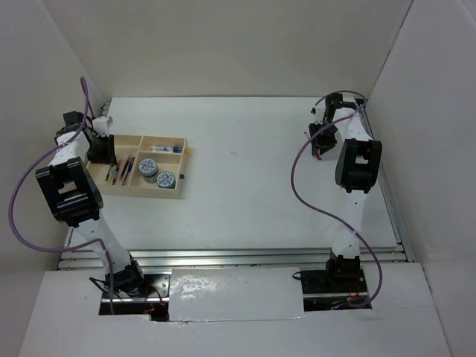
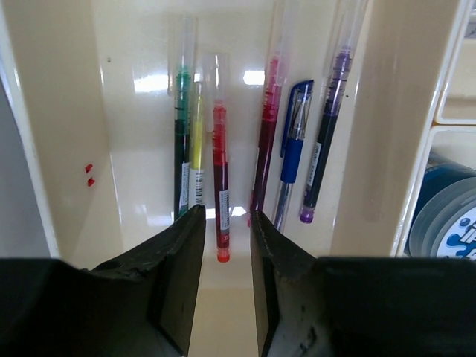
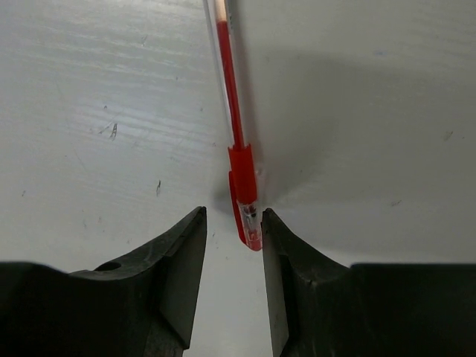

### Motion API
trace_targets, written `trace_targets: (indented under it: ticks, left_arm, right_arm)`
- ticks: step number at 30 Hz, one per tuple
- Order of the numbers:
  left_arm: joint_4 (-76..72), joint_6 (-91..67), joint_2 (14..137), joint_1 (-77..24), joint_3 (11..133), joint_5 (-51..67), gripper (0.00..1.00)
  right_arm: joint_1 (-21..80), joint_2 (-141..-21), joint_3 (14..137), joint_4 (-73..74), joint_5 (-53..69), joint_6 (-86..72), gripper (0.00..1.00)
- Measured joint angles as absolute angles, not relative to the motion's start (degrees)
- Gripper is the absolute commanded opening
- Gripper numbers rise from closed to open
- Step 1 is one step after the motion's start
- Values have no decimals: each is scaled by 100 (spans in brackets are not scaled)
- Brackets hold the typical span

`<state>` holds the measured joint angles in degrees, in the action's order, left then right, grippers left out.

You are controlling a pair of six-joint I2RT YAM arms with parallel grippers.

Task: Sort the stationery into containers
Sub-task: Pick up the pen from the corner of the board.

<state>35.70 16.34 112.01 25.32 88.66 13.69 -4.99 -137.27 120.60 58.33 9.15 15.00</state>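
Six pens (image 2: 220, 171) lie side by side in the leftmost compartment of the tray (image 1: 146, 137), and two tape rolls (image 1: 148, 166) sit in the compartment next to it. A clear tube with a blue cap rests in the tray's back-right compartment. By my reading the sort is nearly finished.

The left pincer (image 2: 227, 212) hovers low over the pen compartment. Its fingers are slightly spread and hold nothing; the end of a red pen on the tray floor shows through the gap.

What remains is a loose red pen (image 3: 236, 134). It lies on the bare worktop (image 1: 245, 186), well apart from the tray and off to the tray's right. The right pincer (image 3: 233, 212) is down beside it with its fingers parted. The capped end points into the gap, close to the right finger, but is not pinched.

The step in hand looks like picking up this last pen. The next move calls for shifting the pincer a little to centre it on the barrel. It should then advance so the fingers straddle the pen, sink to the worktop and close. The pen is thin and round, so it may roll or skid if one finger touches first. After that comes a long carry to the tray, with the pen turned to line up with the others.
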Motion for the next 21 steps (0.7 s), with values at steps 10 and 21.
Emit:
trace_targets:
  ticks: [10,21]
  left_arm:
    - [3579,1651,10927,2425,8519,1704,45]
    - [3699,2206,10042,2279,8656,2856,64]
  right_arm:
    - [-458,-13987,12304,5839,692,1463,23]
    - [-423,-13618,11697,5728,854,1723,0]
